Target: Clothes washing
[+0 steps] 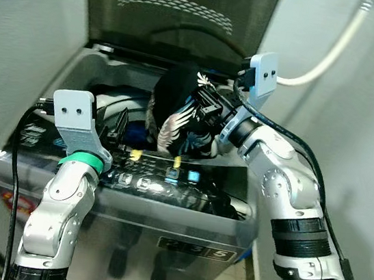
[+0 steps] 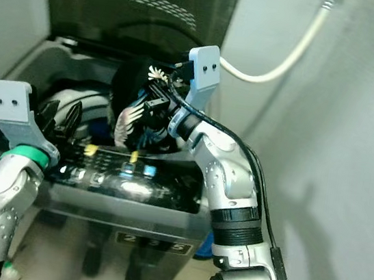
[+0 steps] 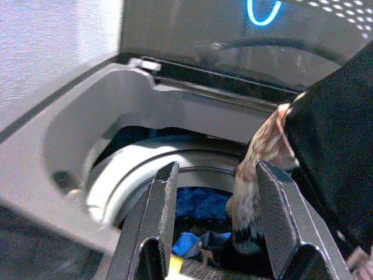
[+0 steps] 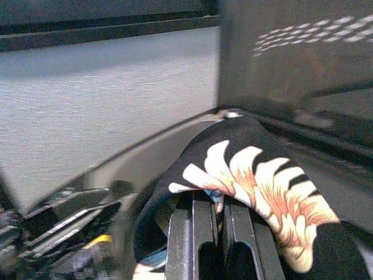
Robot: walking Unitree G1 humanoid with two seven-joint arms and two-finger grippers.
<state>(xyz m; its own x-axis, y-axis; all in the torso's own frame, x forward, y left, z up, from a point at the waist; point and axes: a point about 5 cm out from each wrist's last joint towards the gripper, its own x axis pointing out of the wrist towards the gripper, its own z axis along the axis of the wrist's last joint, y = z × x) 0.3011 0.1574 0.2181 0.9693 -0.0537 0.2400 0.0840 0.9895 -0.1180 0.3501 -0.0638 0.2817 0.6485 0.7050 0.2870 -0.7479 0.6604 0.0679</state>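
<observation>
That black floral garment (image 1: 180, 115) is soft and floppy, light enough, so pinching a bunched fold like this seems the safest hold; loose ends could snag the rim. Right pincer (image 1: 204, 111) is pressed together on it, holding it above the washer drum (image 3: 134, 175), toward 1 o'clock of the opening. Left pincer (image 3: 215, 221) hovers at the drum's 7 o'clock, fingers spread, gripping nothing
</observation>
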